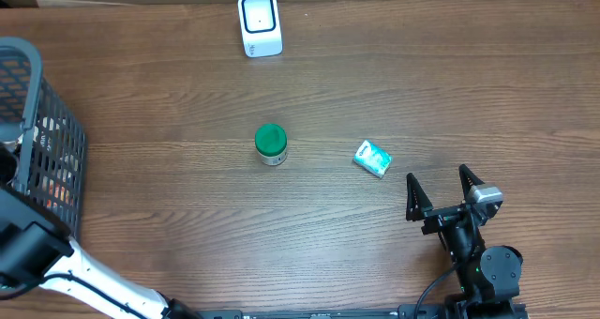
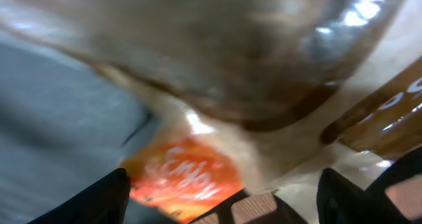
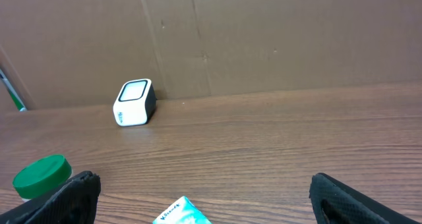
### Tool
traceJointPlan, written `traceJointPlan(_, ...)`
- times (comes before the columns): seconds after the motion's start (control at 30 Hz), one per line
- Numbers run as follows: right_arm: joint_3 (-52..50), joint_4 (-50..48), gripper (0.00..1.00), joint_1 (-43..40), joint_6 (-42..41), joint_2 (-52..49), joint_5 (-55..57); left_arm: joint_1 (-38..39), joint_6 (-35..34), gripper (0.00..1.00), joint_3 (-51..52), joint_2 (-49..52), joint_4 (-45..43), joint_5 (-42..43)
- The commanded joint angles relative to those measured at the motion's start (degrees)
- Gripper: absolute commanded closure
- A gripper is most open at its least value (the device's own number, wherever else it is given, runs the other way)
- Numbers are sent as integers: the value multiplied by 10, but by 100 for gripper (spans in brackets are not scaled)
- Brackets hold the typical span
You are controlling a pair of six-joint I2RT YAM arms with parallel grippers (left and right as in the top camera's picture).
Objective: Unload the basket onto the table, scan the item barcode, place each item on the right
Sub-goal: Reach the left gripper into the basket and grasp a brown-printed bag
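Note:
The white barcode scanner (image 1: 260, 23) stands at the table's far edge, and shows in the right wrist view as the scanner (image 3: 134, 103). A green-lidded jar (image 1: 271, 144) and a teal tissue pack (image 1: 372, 158) lie mid-table. My right gripper (image 1: 441, 192) rests open near the front edge, nothing between its fingers, with the tissue pack (image 3: 184, 212) just ahead of it. My left arm (image 1: 33, 249) reaches into the grey basket (image 1: 37, 84). In the blurred left wrist view the left gripper (image 2: 224, 204) has its jaws apart over an orange packet (image 2: 191, 174), which lies by the left finger (image 2: 99, 201).
Glossy brown wrapped packs (image 2: 382, 112) crowd the basket beside the orange packet. A brown cardboard wall (image 3: 264, 39) backs the table behind the scanner. The basket's rim (image 1: 28, 52) stands high around my left gripper.

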State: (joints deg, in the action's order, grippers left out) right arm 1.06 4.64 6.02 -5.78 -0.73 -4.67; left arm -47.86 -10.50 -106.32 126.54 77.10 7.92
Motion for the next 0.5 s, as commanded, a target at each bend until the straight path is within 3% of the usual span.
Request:
traceJointPlan(0.0, -6, -2, 0, -1, -2, 6, -1, 14, 10, 27, 2, 12, -2, -47)
traceJointPlan(0.47, -6, -2, 0, -1, -2, 6, -1, 14, -18, 37, 38, 16, -1, -128)
